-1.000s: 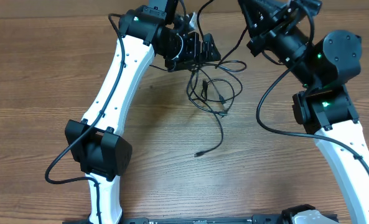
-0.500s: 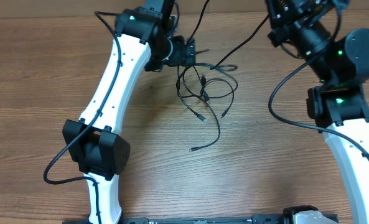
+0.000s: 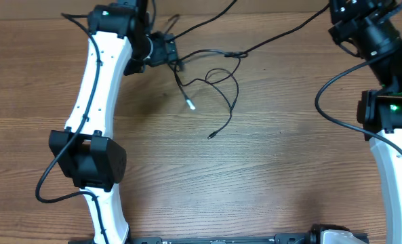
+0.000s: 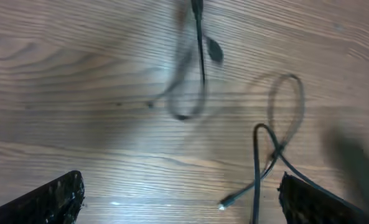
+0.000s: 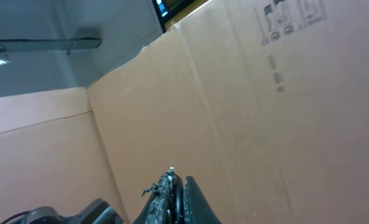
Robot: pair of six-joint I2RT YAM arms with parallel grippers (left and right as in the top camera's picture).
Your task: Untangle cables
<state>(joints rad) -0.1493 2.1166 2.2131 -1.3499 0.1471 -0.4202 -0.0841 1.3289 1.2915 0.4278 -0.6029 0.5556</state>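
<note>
My left gripper (image 4: 181,199) gapes wide, holding nothing; my right gripper (image 5: 173,190) is pressed shut.
The cables (image 3: 214,73) hang loosely looped above the table (image 3: 255,169) just beside my left gripper; one strand stretches toward my right, perhaps pinched there, though I cannot tell.

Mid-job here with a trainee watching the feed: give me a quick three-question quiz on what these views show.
1. True or false: the left gripper is clamped on the cables.
2. The silver-tipped plug is nearest which? A) the left gripper B) the right gripper C) the near table edge
3. Fill in: the right gripper's jaws are ____.

Key: 1 false, its jaws stand open above the wood. 2 A. 3 shut.
</note>
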